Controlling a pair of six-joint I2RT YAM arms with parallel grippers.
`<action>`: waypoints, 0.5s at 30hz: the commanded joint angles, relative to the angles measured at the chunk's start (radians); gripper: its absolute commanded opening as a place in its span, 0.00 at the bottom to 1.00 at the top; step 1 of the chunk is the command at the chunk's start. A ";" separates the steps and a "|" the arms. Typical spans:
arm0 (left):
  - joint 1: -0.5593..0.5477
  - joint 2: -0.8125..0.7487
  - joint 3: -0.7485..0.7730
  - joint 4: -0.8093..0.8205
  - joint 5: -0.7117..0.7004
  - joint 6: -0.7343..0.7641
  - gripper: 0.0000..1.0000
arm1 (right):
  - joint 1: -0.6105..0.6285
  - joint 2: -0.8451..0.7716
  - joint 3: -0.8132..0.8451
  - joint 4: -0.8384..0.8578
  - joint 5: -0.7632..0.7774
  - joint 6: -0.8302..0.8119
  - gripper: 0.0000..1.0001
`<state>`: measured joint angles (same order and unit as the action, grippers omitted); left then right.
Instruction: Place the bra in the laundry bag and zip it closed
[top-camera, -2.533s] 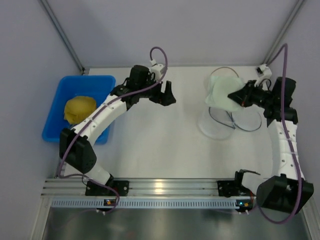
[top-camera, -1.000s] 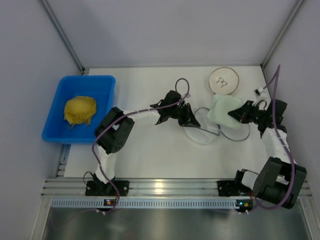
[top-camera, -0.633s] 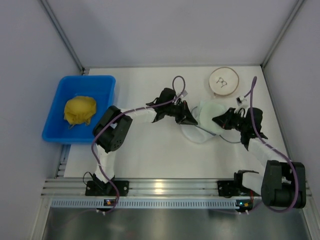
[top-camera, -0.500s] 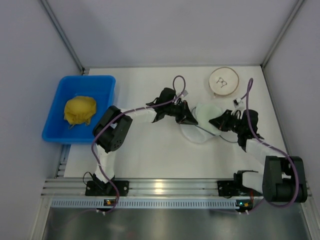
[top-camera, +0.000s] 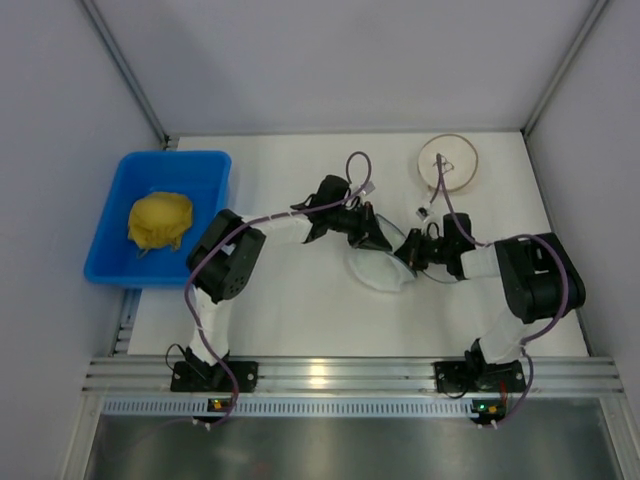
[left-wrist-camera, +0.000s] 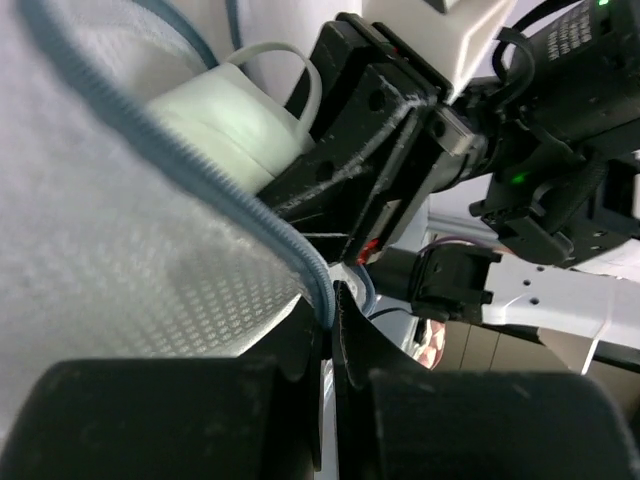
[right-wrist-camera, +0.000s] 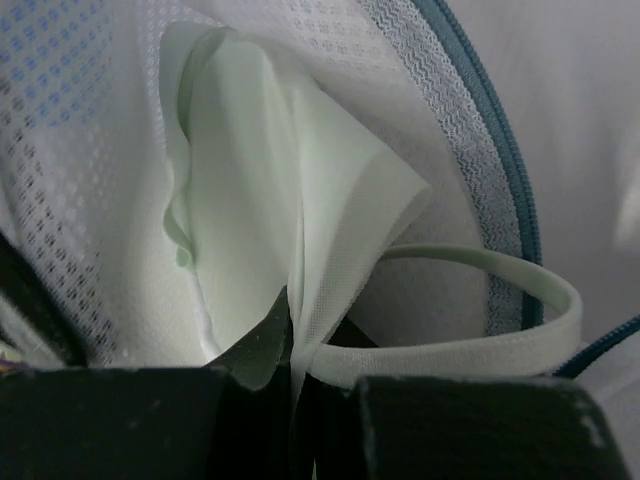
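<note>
Currently | my left gripper (left-wrist-camera: 331, 300) clamps laundry bag (left-wrist-camera: 120, 250) rim | my right gripper (right-wrist-camera: 290, 335) pinches bra (right-wrist-camera: 260, 200) | bra indiscernible from above.

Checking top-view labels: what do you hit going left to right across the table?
Blue bin holding the yellow cloth lump → laundry bag, left gripper shut on its rim, right gripper holding the bra at its opening → white disc with tan rim.
</note>
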<state>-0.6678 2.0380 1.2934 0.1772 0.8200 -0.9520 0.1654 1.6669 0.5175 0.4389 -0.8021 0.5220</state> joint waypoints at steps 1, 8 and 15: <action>0.031 -0.042 0.059 -0.127 0.028 0.134 0.00 | 0.048 0.016 0.050 -0.035 -0.075 -0.106 0.00; 0.050 -0.111 0.130 -0.442 -0.018 0.456 0.00 | 0.123 0.056 0.148 -0.247 -0.017 -0.243 0.00; 0.057 -0.163 0.072 -0.519 -0.047 0.558 0.00 | 0.138 -0.036 0.309 -0.567 0.074 -0.384 0.49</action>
<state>-0.6193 1.9457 1.3785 -0.2909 0.7879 -0.4931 0.2905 1.7103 0.7300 0.0750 -0.8021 0.2756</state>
